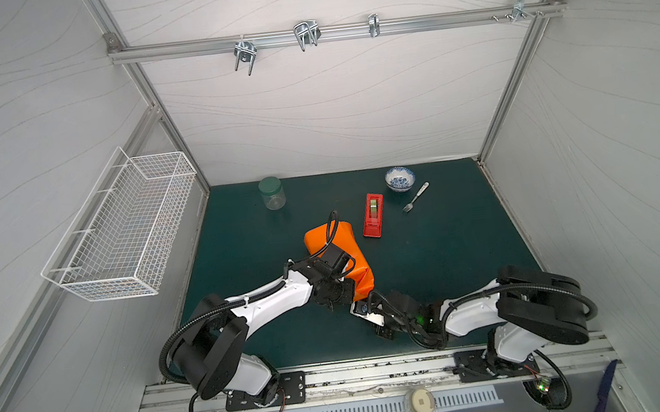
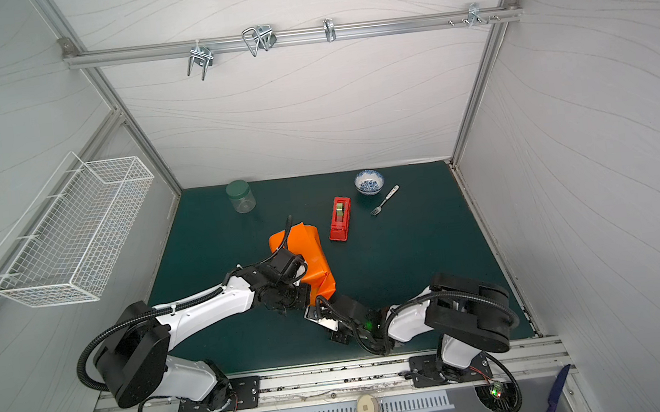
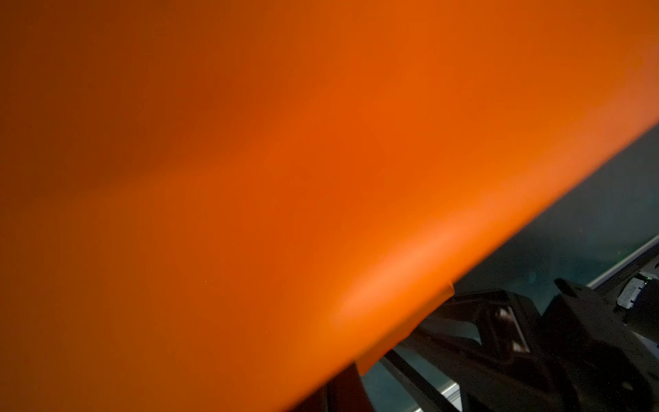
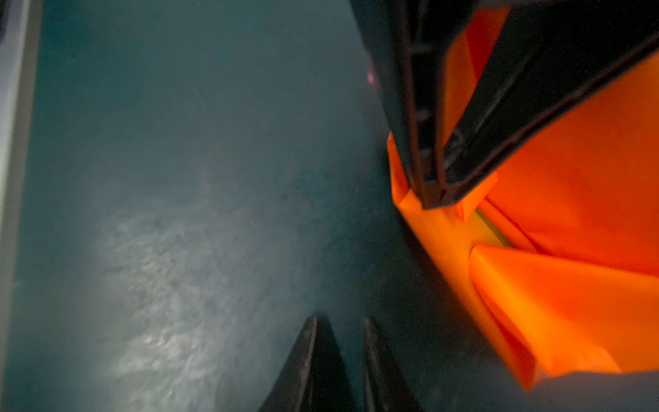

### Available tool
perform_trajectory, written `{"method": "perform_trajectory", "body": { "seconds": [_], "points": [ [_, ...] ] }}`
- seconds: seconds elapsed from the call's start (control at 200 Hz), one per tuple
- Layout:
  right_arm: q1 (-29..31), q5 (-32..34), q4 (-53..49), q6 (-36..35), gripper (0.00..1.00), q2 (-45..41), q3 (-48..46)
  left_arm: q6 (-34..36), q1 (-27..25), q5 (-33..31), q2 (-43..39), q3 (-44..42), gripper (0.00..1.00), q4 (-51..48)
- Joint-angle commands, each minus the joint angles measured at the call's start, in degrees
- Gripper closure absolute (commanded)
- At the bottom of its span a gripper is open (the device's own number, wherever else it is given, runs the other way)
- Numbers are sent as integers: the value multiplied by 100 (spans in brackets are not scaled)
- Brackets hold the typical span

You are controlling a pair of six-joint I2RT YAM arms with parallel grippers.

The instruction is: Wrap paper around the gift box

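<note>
The gift box is almost wholly covered by the orange paper [image 1: 334,240] [image 2: 303,243]; only an olive sliver of the box [image 4: 494,228] shows between folds at its near end. My left gripper [image 1: 353,292] [image 4: 439,199] is shut, its tips pressed on the folded paper at that near end. In the left wrist view the paper [image 3: 249,178] fills the frame and hides most of the fingers [image 3: 347,390]. My right gripper [image 1: 356,307] [image 4: 342,323] hovers low over the mat just in front of the box. It is narrowly open, with nothing between its fingers.
A red tape dispenser [image 1: 373,215] lies just right of the box. A green-lidded jar [image 1: 272,193] stands at the back left; a blue-patterned bowl [image 1: 400,178] and a fork [image 1: 415,197] lie at the back right. A wire basket [image 1: 121,224] hangs on the left wall.
</note>
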Motion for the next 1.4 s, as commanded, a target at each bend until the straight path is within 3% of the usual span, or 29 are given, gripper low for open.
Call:
{"method": "perform_trajectory", "body": {
  "seconds": [0.0, 0.41, 0.69, 0.87, 1.01, 1.146, 1.251, 1.391],
  "points": [
    [-77, 356, 467, -380, 77, 466, -33, 78, 49, 119, -155, -39, 100, 173],
    [-211, 922, 1905, -447, 81, 1330, -108, 86, 117, 218, -227, -119, 96, 223],
    [-217, 1089, 2491, -527, 82, 1681, -108, 47, 125, -19, -785, -275, 69, 218],
    [-233, 1186, 2796, -559, 84, 1810, -135, 98, 166, -668, -1432, -431, 58, 51],
    [-282, 1182, 2865, -486, 84, 1829, -150, 308, 168, -1505, -2095, -664, 35, 59],
    [-361, 1153, 2922, -325, 85, 1863, -144, 638, 172, -2178, -2762, -1100, 25, 571],
    [-432, 1096, 2930, -184, 85, 1871, -134, 1025, 172, -2364, -3288, -1612, 5, 1308],
    [-523, 1029, 2989, 24, 85, 1894, -173, 1517, 166, -2362, -3962, -2155, 1, 2057]
  ]
}}
